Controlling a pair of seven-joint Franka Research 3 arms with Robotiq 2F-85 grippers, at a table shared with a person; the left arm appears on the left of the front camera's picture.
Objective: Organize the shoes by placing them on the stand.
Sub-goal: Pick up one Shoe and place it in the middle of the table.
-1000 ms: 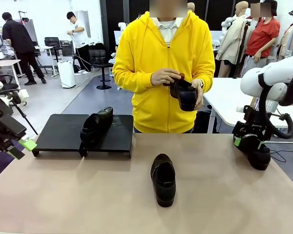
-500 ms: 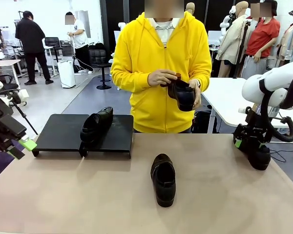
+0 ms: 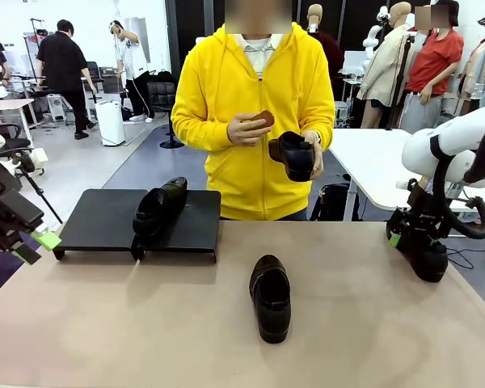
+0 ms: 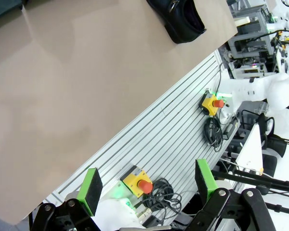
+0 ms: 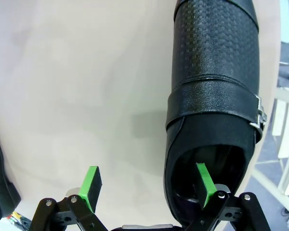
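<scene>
Far right of the stand (image 3: pixel 97 222), the right arm (image 3: pixel 453 139) slants down to the table (image 3: pixel 145 323), the right gripper (image 3: pixel 411 239) spread wide with one pad (image 5: pixel 204 183) inside a shoe (image 5: pixel 216 86). The left gripper (image 3: pixel 34 246) hangs wide open just left of the stand, tilted down; another shoe (image 3: pixel 160 207) lies on it.

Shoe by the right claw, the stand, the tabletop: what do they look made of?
Shoe: leather or faux leather, can't tell which; woven texture on the front, smooth strap with soft sheen, metal-looking buckle. Stand: matte black, no glare; painted wood, metal or plastic, unclear. Tabletop: matte beige, smooth, likely laminate or a mat.
</scene>
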